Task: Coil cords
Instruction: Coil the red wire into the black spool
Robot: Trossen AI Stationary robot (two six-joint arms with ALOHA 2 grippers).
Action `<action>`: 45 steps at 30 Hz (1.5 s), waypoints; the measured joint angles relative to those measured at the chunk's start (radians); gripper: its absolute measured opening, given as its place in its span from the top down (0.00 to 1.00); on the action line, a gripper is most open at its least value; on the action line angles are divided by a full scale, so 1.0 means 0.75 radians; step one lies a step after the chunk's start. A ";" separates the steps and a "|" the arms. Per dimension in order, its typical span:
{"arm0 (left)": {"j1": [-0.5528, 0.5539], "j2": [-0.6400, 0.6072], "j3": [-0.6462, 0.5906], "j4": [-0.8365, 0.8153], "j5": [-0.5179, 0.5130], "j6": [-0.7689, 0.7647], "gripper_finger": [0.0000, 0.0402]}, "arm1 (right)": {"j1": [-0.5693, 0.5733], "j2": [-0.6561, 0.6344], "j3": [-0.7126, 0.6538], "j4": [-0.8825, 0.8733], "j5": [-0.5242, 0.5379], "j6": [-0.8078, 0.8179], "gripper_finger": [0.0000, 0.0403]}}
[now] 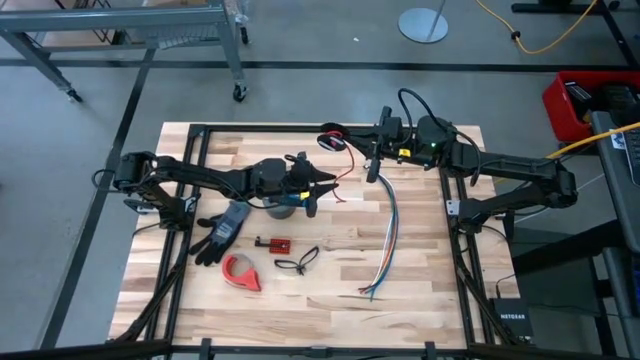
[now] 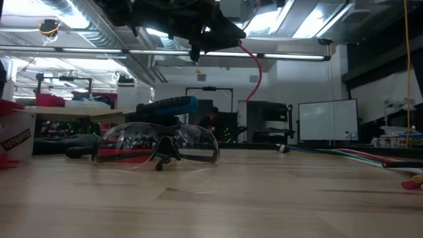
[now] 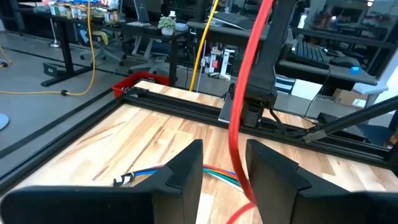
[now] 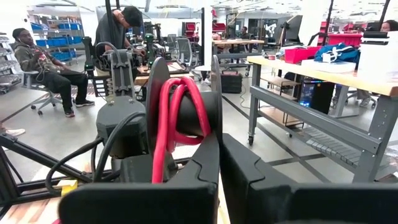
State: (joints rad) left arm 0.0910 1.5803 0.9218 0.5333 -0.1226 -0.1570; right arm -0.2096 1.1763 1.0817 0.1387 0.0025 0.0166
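Observation:
The red cord shows as a small round coil [image 1: 330,139] at the far middle of the table, wound on a black spool at the fingertips of my right gripper [image 1: 347,142], which is shut and points level toward the table's left. From the coil a free stretch [image 1: 347,170] runs down to my left gripper [image 1: 322,190]. That gripper is raised above the table and its open fingers [image 3: 180,171] stand on either side of the cord [image 3: 239,124]. In the low view the cord [image 2: 255,69] hangs in a curve below the dark arms. My left gripper has the cord's free stretch [image 3: 235,168] running up between its two fingers, close to one finger's inner side [image 3: 258,171]. Whether the cord touches that finger I cannot tell. My right gripper carries several red loops [image 4: 177,115] wound on the spool at its fingertips [image 4: 208,149], clear of the table. The fingers come level from the table's right. They pinch the spool by its rim.
A long multicoloured wire bundle [image 1: 387,235] lies right of centre. A black glove [image 1: 220,232], a red tape dispenser [image 1: 241,271] and a small red part [image 1: 276,243] lie near left. Clear safety glasses [image 2: 158,145] rest below my left gripper.

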 joint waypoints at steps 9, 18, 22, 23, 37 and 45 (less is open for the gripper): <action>0.001 0.000 0.000 -0.001 0.000 -0.002 0.98 | 0.000 0.000 0.000 -0.004 0.000 0.000 0.98; 0.047 -0.060 0.001 -0.299 -0.220 -0.035 0.99 | -0.001 -0.010 0.000 -0.067 0.017 -0.036 0.99; 0.095 -0.124 0.001 -0.416 -0.235 -0.035 0.99 | -0.001 -0.014 0.000 -0.142 0.017 -0.036 0.99; 0.108 -0.139 0.001 -0.438 -0.236 -0.035 0.99 | -0.001 -0.014 0.000 -0.163 0.017 -0.035 0.99; 0.205 -0.333 0.001 -0.621 -0.224 -0.035 1.00 | 0.000 0.052 0.000 -0.370 0.089 -0.035 1.00; 0.205 -0.364 0.001 -0.621 -0.221 -0.019 1.00 | 0.001 0.184 0.001 -0.366 0.114 -0.069 1.00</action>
State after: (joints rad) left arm 0.2451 1.3073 0.9222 0.0678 -0.2885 -0.1715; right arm -0.2089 1.3144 1.0821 -0.1357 0.0877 -0.0349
